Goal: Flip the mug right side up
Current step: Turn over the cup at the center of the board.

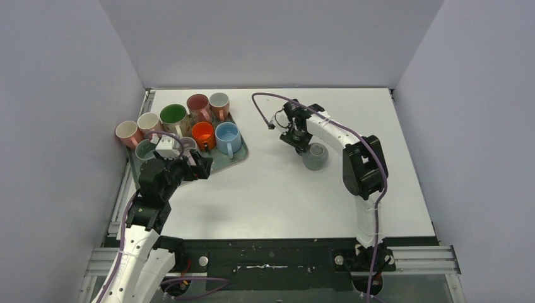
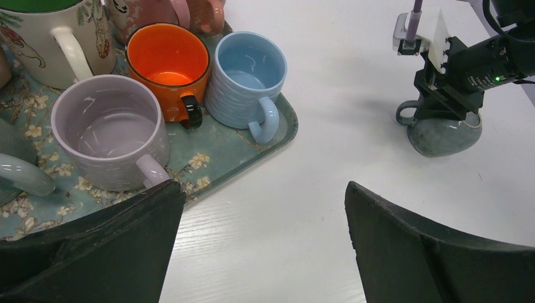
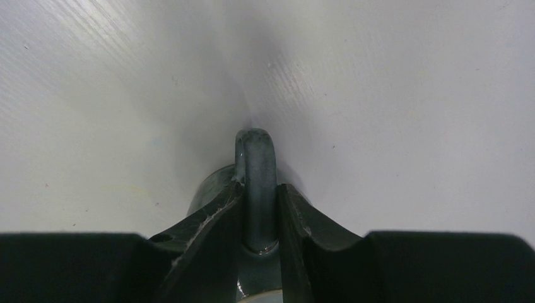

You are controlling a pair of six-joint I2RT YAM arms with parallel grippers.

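Right of centre on the white table [image 1: 265,196], well apart from the tray [image 2: 281,136] of upright mugs, your grey mug [image 1: 315,156] sits on the surface. From above it shows a closed top and no open mouth, so it looks to be standing rim-down. Your right gripper [image 1: 295,136] is down at its far-left side. The right wrist view shows the two fingers [image 3: 214,211] narrowed to either side of the mug handle [image 3: 255,170], pressed against it or all but. I read that as a pinch on the handle.

So you are at the grasp step, with the flip itself not yet done and the mug not yet lifted.

Next you need to lift it enough for the rim to swing free of the table, then roll the wrist about half a turn so the mouth faces up, and set it down gently. A handle pinch lets a heavy ceramic body pivot between the pads, so check that the grip is firm before you rotate.

Your left gripper [image 2: 264,189] hangs wide apart and holds nothing, just beside the tray's near corner close to the lilac mug [image 2: 110,129]. Leave it parked there.
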